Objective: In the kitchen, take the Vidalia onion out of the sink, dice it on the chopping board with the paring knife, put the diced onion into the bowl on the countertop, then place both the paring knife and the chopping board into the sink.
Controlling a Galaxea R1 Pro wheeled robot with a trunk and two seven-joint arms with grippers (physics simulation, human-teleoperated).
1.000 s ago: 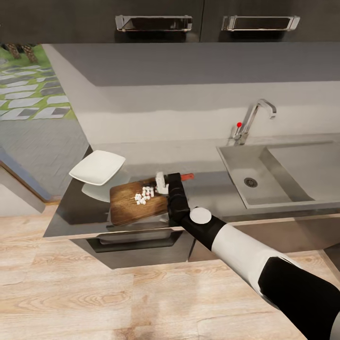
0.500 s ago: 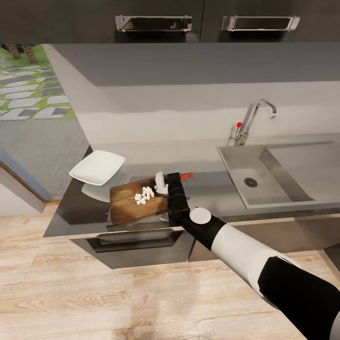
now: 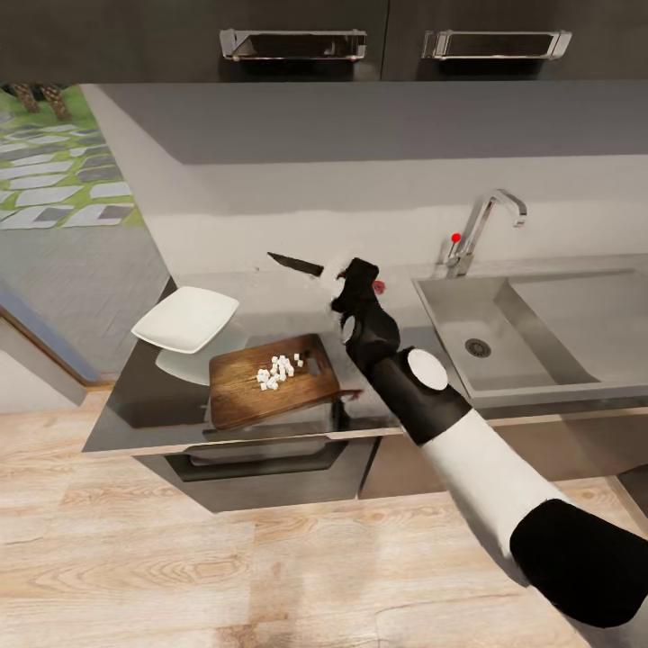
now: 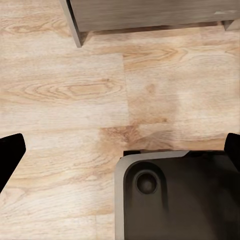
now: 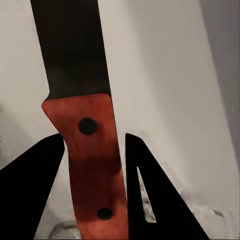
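Holding the paring knife [image 3: 297, 264] clear of the table [image 3: 405, 360], the right hand [image 3: 346, 279] sits at centre frame in the head view, its fingers closed on the red-brown handle. The right wrist view confirms this: the handle [image 5: 92, 165] is pinched between the two dark fingers [image 5: 35, 175], the dark blade running away from the camera. In the head view the blade points toward the left of the frame, above the table and well apart from the board.

Dicing appears complete. A small heap of white onion cubes [image 3: 277, 369] lies on the chopping board [image 3: 270, 378], lower left of centre. No whole bulb is visible on the board or in the sink [image 3: 486, 337], whose basin at right of frame shows a bare floor and drain.

The bowl [image 3: 186, 318] stands to the upper left of the board, near it. It appears tilted, one edge raised, and nothing can be seen inside it.

Judged outstanding: transfer of the diced onion to the bowl, then deposit of knife and board in the sink. Neither is in the basin at present.

The left hand [image 4: 120, 150] points down at light wood floor [image 4: 75, 90] and part of the robot's own base [image 4: 175, 195]; its fingertips sit at opposite edges of that view, wide apart, with nothing between them.
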